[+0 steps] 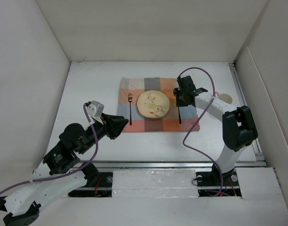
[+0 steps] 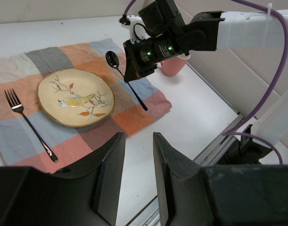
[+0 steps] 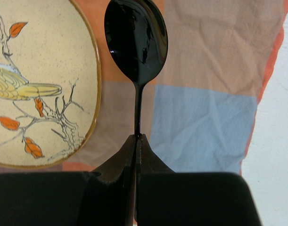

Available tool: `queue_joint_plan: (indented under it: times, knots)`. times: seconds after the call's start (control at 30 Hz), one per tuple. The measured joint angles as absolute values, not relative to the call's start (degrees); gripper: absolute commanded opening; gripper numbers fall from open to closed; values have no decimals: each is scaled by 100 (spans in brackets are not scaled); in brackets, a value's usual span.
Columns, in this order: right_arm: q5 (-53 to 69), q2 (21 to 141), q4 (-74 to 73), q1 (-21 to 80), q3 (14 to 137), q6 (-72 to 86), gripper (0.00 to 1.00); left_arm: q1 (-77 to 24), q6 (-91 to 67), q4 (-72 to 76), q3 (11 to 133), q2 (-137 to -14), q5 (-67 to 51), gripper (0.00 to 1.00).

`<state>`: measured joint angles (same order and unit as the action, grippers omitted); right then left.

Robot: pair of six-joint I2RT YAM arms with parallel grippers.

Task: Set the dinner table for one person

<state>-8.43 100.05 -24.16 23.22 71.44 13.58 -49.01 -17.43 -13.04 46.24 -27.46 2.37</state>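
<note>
On the white dinner table (image 1: 87, 94) lies a checked placemat (image 1: 134, 89). On it are a yellow bird-pattern plate (image 1: 153, 104), a black fork (image 1: 130, 109) to its left and a black spoon (image 1: 180, 115) to its right. My right gripper (image 1: 182, 96) is shut on the spoon's handle; in the right wrist view the fingertips (image 3: 137, 137) pinch the handle below the bowl (image 3: 135, 40), beside the plate (image 3: 40, 84). I cannot tell if the spoon touches the cloth. My left gripper (image 1: 122, 125) is open and empty over bare table by the placemat's near edge, seen in its own view (image 2: 138, 136).
A pink cup (image 2: 174, 66) stands on the table right of the placemat, behind the right arm. The cup's round beige open top is near the right wall. White walls enclose the table, and a metal rail (image 1: 181, 163) runs along its near edge.
</note>
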Motion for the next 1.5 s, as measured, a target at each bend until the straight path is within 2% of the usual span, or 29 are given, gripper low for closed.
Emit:
queue_joint_plan:
  times: [0.83,0.9,1.03,1.13,1.2,1.37,1.5]
  knots:
    - [-683,10932,-2001,2213,7413,1865,0,-4901,-1741,-1302,4563,-2978,239,27]
    - [-711,10969,-2003,2209,7413,1883,4,-4901,-1741,-1302,4560,-2985,242,27]
    - [-760,10997,-2001,2209,7413,1907,19,-4901,-1743,-1299,4560,-2989,246,27]
    - [-764,10997,-1999,2209,7415,1907,24,-4901,-1743,-1299,4560,-2989,246,27]
    - [-764,10997,-1997,2209,7415,1907,32,-4901,-1743,-1299,4560,-2989,246,27]
    - [-764,10779,-2040,2213,7415,1905,35,-4901,-1741,-1299,4560,-3030,244,27]
    - [-926,10101,-2095,2213,7402,1909,34,-4901,-1741,-1297,4560,-3033,244,27]
